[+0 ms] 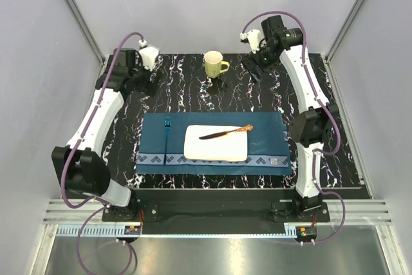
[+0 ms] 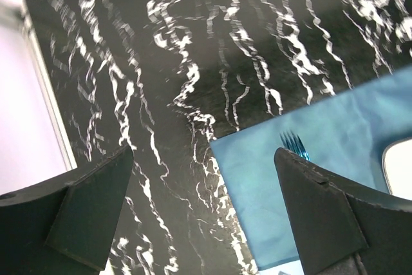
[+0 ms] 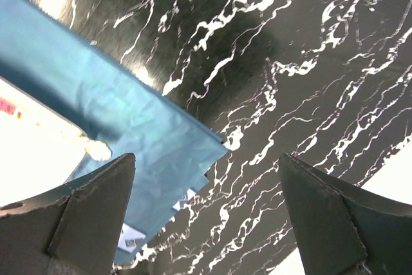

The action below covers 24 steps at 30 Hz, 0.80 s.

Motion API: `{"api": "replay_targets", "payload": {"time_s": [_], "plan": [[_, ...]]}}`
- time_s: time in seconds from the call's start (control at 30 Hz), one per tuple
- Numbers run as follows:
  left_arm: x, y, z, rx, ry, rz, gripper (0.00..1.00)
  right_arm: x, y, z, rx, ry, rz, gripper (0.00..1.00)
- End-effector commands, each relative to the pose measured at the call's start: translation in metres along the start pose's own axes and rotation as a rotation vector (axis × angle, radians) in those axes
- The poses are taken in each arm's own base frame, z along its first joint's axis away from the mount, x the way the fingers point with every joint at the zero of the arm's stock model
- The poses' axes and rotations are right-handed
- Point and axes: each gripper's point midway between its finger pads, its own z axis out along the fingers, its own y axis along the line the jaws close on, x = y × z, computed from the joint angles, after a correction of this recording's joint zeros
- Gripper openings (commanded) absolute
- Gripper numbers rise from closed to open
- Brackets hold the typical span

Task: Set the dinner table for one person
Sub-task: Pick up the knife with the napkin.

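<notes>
Nearest to us, just beyond the two arm bases, the dinner table (image 1: 193,88), a large rectangular black tabletop with white marble-like veins, fills the floor of the enclosure between the pale walls. On its near half lies a dark blue cloth placemat (image 1: 270,140) with a patterned border along its near edge. At the middle of the placemat we see a white rectangular plate (image 1: 215,149), and across it a slim knife (image 1: 225,132) lies at a slant, dark at its left end and orange-brown at the end by the plate's far right corner. Left of the plate, apart from it, a translucent blue fork (image 1: 167,134) lies on the cloth with its tines towards the far side. Beyond the placemat, on bare tabletop near the far edge, a yellow-green mug (image 1: 214,64) stands upright with its handle to the right. Farthest out, the left gripper (image 2: 203,152) hangs over the far left of the table and the right gripper (image 3: 207,156) over the far right; we find both with fingers spread wide and grasping nothing.
</notes>
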Motion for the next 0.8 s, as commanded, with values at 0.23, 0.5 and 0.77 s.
{"api": "replay_targets", "payload": {"time_s": [0.23, 0.5, 0.77], "plan": [[-0.014, -0.070, 0.030, 0.235, -0.006, 0.340, 0.99, 0.030, 0.042, -0.033, -0.094, 0.086, -0.202, 1.00], [0.027, -0.124, 0.074, 0.406, 0.089, 0.502, 0.99, 0.057, 0.073, -0.015, -0.171, 0.180, -0.320, 0.95], [0.064, -0.174, 0.082, 0.550, 0.136, 0.683, 0.99, 0.091, 0.129, 0.002, -0.306, 0.256, -0.454, 0.78]]}}
